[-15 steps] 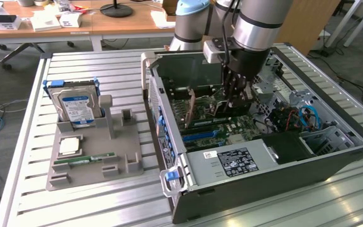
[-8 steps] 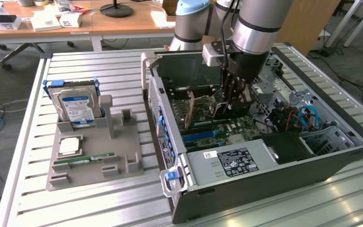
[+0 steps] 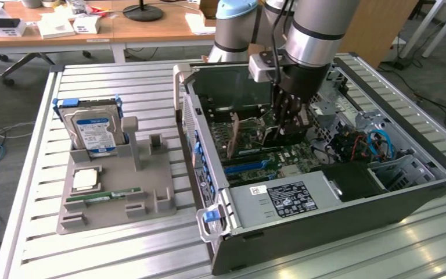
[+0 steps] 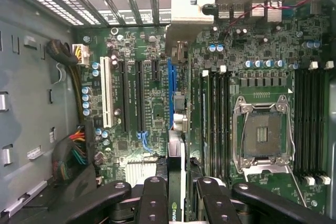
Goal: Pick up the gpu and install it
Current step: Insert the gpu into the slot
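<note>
The open computer case lies on its side on the slatted table. My gripper reaches down inside it, above the motherboard. It is shut on the gpu, a thin dark card held upright and seen edge-on. In the wrist view the black fingers flank the gpu. The card runs along the blue slot towards its silvery bracket at the case's rear openings. Whether its edge sits in the slot I cannot tell.
A grey fixture on the exterior view's left holds a blue-labelled hard drive, a processor and a green memory stick. Inside the case are the power supply, the bare processor socket and cable bundles.
</note>
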Available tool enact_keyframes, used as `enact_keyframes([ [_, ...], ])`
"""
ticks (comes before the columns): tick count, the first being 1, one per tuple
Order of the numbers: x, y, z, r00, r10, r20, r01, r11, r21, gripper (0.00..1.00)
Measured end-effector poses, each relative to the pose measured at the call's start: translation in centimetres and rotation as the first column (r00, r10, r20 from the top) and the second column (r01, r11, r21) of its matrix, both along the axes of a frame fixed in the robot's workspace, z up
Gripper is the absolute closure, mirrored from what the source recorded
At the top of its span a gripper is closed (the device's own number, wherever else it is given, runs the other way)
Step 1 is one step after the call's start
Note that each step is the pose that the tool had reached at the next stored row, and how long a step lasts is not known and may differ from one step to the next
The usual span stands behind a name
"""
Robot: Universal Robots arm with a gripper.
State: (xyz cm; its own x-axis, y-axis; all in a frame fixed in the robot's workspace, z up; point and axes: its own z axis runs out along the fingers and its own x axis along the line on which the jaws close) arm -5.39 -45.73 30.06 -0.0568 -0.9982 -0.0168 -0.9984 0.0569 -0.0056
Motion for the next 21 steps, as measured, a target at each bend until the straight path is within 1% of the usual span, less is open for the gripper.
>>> enact_keyframes([
  [8, -0.01, 0.00, -0.32, 0.9996, 0.030, 0.0000, -0.030, 0.9996, 0.0001, 0.74],
  [14, -0.04, 0.00, -0.37, 0.9995, 0.032, 0.0000, -0.032, 0.9995, 0.0001, 0.74],
  [21, -0.95, 0.01, -0.40, 0.9996, 0.030, 0.0000, -0.030, 0.9996, 0.0001, 0.74],
])
